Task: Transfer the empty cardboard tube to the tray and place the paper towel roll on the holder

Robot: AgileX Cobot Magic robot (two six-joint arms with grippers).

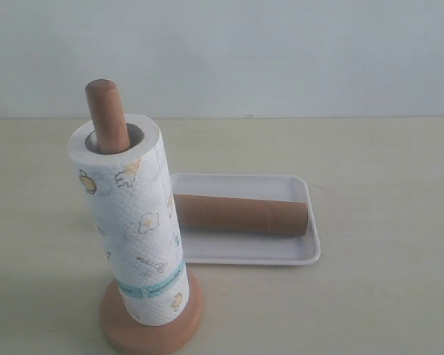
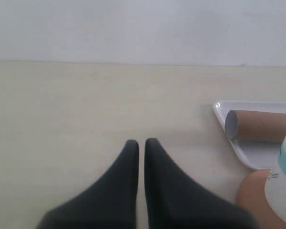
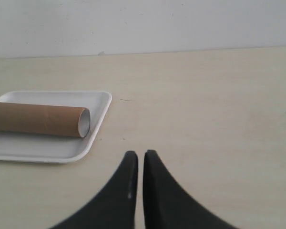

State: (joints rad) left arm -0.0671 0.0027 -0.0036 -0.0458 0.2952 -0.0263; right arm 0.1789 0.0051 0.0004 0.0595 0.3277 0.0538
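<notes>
My left gripper [image 2: 141,143]: my two black fingers are pressed close together, with only a thin slit between them. They hold nothing. They hang over the bare table, off one short end of the tray.

My right gripper [image 3: 140,155]: closed the same way and empty too. It sits off the other short end of the tray, not touching it.

Why my grippers are empty: I think both jobs look done, so there is nothing left to grab.

Long brown hollow cardboard tube [image 1: 240,213]: it lies on its side inside the tray, along the long way. The low rim should keep it from rolling off.

Shallow white plastic tray [image 1: 244,255]: it lies flat on the pale table [image 1: 385,163].

Fat white paper towel roll with little yellow pictures [image 1: 133,214]: it stands just beside the tray's near corner, slid down over the post. It leans a bit, because its hole is wider than the post.

Orange-brown wooden holder with a round base [image 1: 152,333]: its post pokes out of the top of the roll, and the roll rests on its base.
</notes>
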